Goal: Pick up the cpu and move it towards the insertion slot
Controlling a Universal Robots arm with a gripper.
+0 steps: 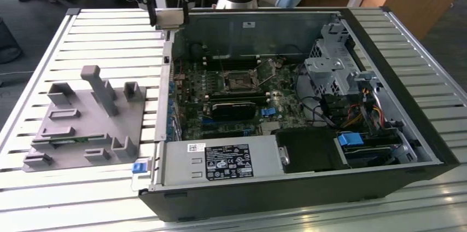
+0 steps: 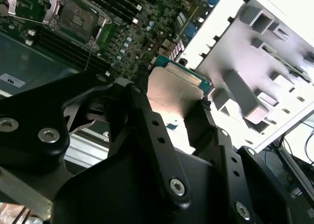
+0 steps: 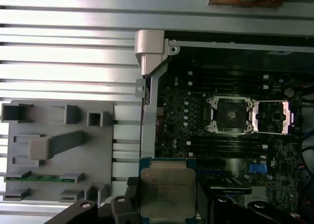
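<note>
Silver-grey, flat square cpu (image 3: 168, 192) sat pinched in the black gripper's (image 3: 167, 204) jaws, well apart from the silver-framed dark square insertion slot (image 3: 231, 115).

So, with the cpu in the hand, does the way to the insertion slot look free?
Probably yes. The hand holds the cpu above the open computer case. The insertion slot lies open on the board, its cover flipped aside, with nothing standing over it.
</note>
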